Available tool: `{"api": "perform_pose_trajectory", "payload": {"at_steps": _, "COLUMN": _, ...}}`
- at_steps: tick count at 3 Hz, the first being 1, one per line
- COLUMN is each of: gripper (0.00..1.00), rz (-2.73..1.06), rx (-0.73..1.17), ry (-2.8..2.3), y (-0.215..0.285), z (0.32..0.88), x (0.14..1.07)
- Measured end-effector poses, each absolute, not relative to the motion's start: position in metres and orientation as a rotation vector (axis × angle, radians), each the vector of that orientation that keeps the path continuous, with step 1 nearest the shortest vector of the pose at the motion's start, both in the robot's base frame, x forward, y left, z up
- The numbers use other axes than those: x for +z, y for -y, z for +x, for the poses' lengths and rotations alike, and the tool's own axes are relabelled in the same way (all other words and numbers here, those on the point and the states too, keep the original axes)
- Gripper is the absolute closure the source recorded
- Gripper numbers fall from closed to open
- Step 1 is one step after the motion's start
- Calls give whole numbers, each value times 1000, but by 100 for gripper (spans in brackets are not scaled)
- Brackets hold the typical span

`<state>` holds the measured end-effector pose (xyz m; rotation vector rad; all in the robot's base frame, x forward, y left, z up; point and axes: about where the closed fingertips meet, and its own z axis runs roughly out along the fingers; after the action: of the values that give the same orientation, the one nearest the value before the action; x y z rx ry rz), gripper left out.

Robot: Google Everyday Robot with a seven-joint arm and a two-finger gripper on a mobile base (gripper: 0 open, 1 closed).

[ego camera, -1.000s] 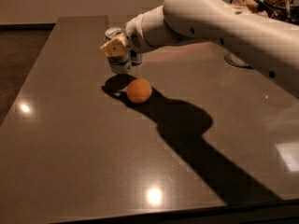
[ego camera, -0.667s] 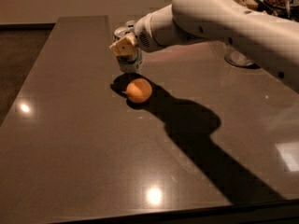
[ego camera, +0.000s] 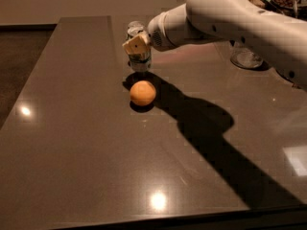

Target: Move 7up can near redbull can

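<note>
The 7up can [ego camera: 141, 61], white with green marks and a silver top, stands upright at the back middle of the dark table [ego camera: 72, 143]. My gripper [ego camera: 136, 47] reaches in from the right on a white arm [ego camera: 230, 13] and is opening around the can's upper body, with one beige finger [ego camera: 135, 45] across its front. The can's base is at or just above the table top; I cannot tell which. The redbull can is not in view.
An orange [ego camera: 143, 93] lies just in front of the can, a short gap from it. A clear glass jar [ego camera: 247, 57] stands at the back right behind the arm. The arm's shadow runs across the table to the front right. The table's left edge drops off to the floor.
My gripper has moved to the right with the 7up can in it, from left of the orange to just behind it. The orange has stayed where it was.
</note>
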<state>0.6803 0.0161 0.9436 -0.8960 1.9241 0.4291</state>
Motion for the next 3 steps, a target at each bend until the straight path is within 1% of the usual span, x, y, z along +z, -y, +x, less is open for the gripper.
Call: {"api": "perform_pose_trajectory", "payload": {"at_steps": 3, "gripper": 15, "rz": -891, "rx": 456, "ry": -1926, "y": 15, "z": 702, "x": 921}}
